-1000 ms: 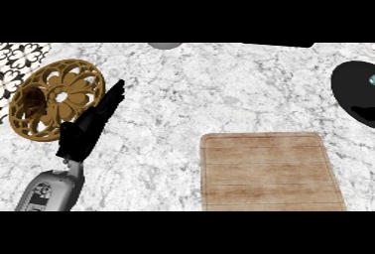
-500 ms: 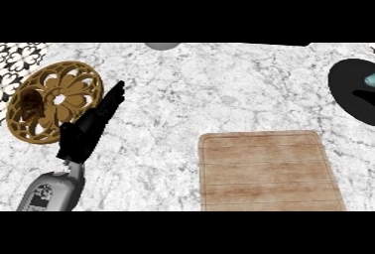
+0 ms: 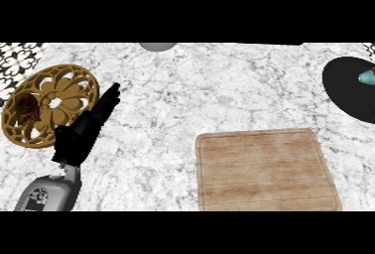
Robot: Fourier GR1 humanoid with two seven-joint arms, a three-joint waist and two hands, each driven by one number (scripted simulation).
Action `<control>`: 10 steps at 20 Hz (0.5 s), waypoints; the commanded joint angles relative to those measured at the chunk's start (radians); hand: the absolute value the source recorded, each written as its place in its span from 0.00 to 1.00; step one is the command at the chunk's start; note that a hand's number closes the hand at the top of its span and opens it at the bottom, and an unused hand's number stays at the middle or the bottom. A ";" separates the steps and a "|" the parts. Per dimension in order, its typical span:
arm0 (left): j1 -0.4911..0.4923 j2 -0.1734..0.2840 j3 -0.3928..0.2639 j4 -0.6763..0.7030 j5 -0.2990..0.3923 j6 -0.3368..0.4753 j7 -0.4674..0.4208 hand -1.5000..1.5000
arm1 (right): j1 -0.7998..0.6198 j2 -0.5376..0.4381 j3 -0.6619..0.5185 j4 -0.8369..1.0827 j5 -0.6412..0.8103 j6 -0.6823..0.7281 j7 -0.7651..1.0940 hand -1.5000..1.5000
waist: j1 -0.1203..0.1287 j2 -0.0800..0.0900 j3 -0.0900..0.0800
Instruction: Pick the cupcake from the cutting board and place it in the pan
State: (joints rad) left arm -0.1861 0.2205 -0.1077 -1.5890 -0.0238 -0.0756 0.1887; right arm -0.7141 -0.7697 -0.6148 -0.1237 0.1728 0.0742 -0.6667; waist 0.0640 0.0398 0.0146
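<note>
The wooden cutting board [image 3: 265,169] lies at the lower right of the head view with nothing on it. The black pan [image 3: 348,89] sits at the right edge, partly cut off. A small teal and brown thing, likely the cupcake [image 3: 367,76], shows inside the pan at the picture's edge. My left hand [image 3: 84,130] rests at the left with straight fingers pointing up, holding nothing. The right hand does not show.
A golden openwork round trivet [image 3: 50,104] lies at the far left, just beside my left hand. A grey round object [image 3: 157,46] peeks in at the top edge. Patterned black-and-white tile [image 3: 16,57] shows at the top left corner.
The view has shifted slightly, so the pan and the teal thing in it now sit further left in the picture. The left hand keeps its pose.
</note>
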 commanded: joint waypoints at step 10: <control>-0.011 0.004 0.024 0.017 0.009 -0.007 0.003 0.50 | 0.183 0.006 -0.052 -0.017 -0.052 0.194 -0.280 0.00 | -0.018 -0.011 -0.003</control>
State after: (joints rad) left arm -0.1758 0.2223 -0.0972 -1.5823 -0.0213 -0.0808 0.1814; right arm -0.5762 -0.7817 -0.6612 -0.1402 0.1267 0.2300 -0.8769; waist 0.0512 0.0312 0.0122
